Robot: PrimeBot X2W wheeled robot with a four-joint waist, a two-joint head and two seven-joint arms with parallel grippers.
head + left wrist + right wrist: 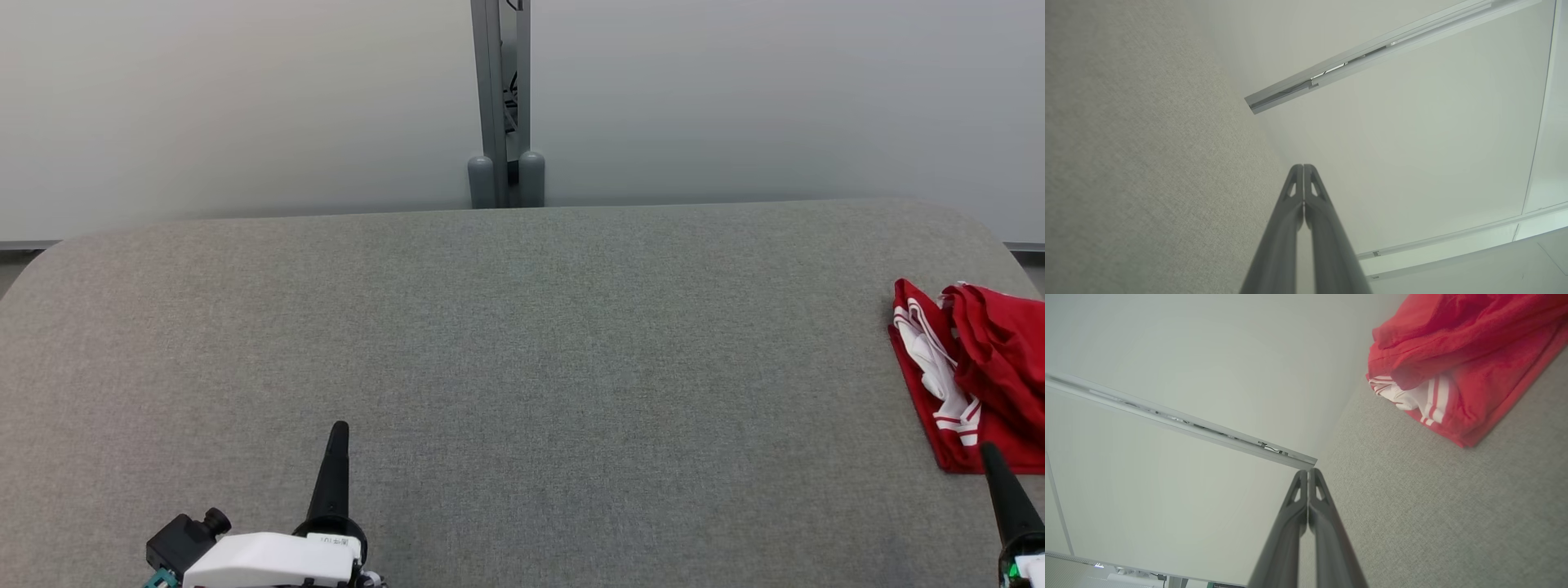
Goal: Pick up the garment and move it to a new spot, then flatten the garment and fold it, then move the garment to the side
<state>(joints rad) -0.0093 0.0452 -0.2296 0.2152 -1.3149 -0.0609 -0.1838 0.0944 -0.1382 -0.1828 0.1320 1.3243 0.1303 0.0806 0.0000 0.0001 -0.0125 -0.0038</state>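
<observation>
Right gripper is pinched shut on nothing, its tip near the front edge of the red-and-white garment, which lies bunched at the far right of the grey table. Left gripper is closed too, well apart from it over on the left.

Rumpled red-and-white garment at table's right edge

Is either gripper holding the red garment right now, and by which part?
Nothing is held. The left gripper and right gripper are both shut and empty; the red garment lies bunched on the table, apart from both.
</observation>
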